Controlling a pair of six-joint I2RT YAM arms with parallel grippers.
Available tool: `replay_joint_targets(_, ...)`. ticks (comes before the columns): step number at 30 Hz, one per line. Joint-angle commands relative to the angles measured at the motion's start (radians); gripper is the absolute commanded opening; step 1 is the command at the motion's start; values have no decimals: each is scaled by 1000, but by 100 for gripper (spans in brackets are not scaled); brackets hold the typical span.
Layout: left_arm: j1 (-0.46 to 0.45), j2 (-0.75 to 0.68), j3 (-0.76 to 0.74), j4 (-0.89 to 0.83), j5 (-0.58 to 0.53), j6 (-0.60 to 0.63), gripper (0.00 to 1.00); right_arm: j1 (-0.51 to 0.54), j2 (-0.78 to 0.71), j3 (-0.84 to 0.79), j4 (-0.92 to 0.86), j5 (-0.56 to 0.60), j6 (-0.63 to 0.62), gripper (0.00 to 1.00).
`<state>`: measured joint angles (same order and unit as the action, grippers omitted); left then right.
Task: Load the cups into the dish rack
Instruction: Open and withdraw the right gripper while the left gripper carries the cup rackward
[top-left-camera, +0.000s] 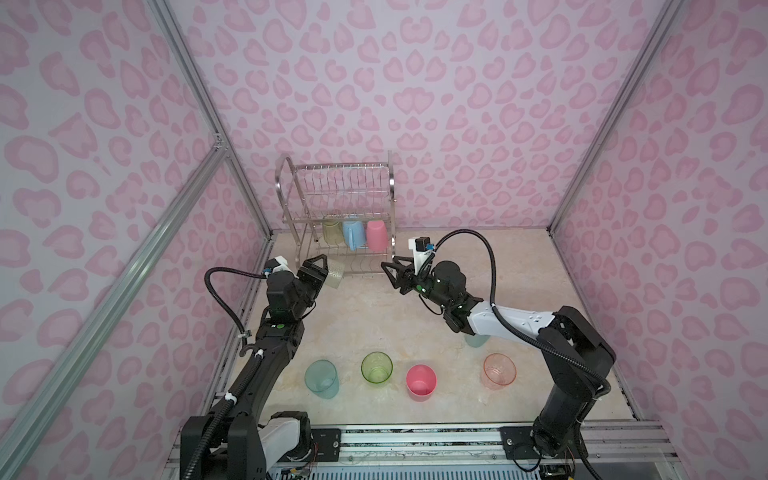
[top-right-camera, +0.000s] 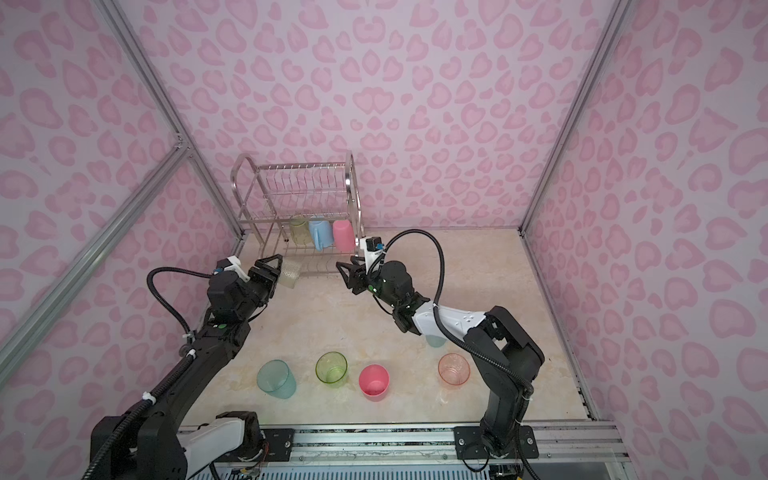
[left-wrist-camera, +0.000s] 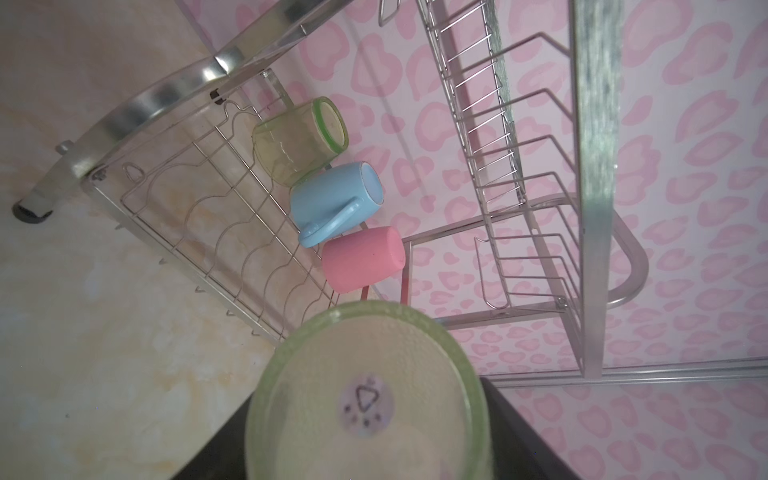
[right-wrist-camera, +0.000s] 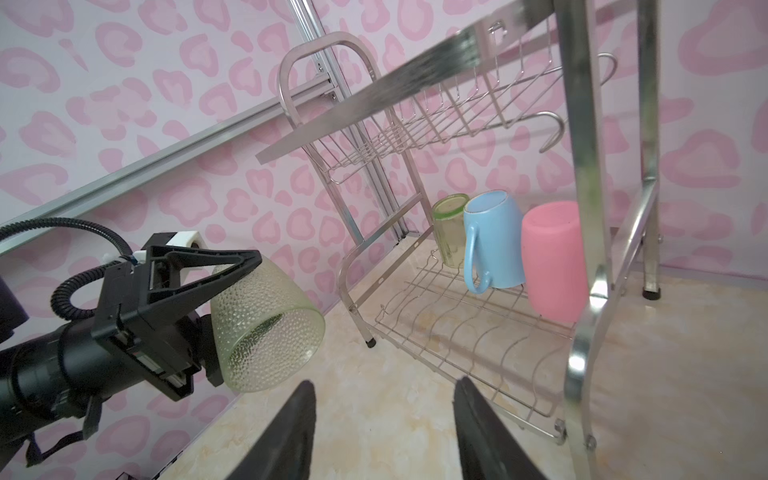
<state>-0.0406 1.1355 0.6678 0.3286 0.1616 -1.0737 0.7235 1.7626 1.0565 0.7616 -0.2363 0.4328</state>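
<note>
top, left gripper (top-left-camera: 325, 270): pinching held cup (top-left-camera: 336, 276), a dimpled green tumbler, in the air just off the front-left corner of the rack (top-left-camera: 286, 174).
top, right gripper (top-left-camera: 387, 275): jaws apart, nothing in them, near the rack's front-right corner.
top, lower shelf (top-left-camera: 357, 262): racked green cup (top-left-camera: 331, 232), mug (top-left-camera: 353, 233) and racked pink cup (top-left-camera: 377, 235) in a row at the back; front wires bare.
top, upper shelf (top-left-camera: 340, 183): bare.
top, table (top-right-camera: 332, 316): teal cup (top-right-camera: 276, 379), loose green cup (top-right-camera: 331, 369), loose pink cup (top-right-camera: 374, 381) and peach cup (top-right-camera: 454, 369) upright in a near row. Hidden cup (top-right-camera: 435, 341) sits under the right forearm, probably teal, mostly covered.
left wrist, held cup (left-wrist-camera: 365, 399): fills the near field, base mark toward the camera, with the lower shelf (left-wrist-camera: 216, 232) beyond it.
left wrist, racked cups: look inverted, side by side; mug handle points to the front.
right wrist, right fingers (right-wrist-camera: 291, 432): spread, only table between them.
right wrist, held cup (right-wrist-camera: 266, 328): left jaws clamp across the wall near the base, mouth tilted down.
right wrist, handling: thin plastic, so likely light with a springy wall. Dimples should help friction; the smooth pink cups are likelier to slip.
right wrist, grip point: across the wall at mid-height or lower. Taper can squeeze a cup out toward the narrow end, so use moderate force.
</note>
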Motion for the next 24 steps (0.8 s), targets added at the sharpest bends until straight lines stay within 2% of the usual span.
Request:
replay_joint_targets(1,-29,23,31,4,-134,176,64,-18,-19,-27,53,11,-14,53)
replay_joint_targets(13,-205,280,183,42,-341,428,64,-107,-120,-156,113,27,-29,52)
replay_joint_targets(24,-286,511,265,213,-414,619,62,-165,-173,-261,161,58,-35,52)
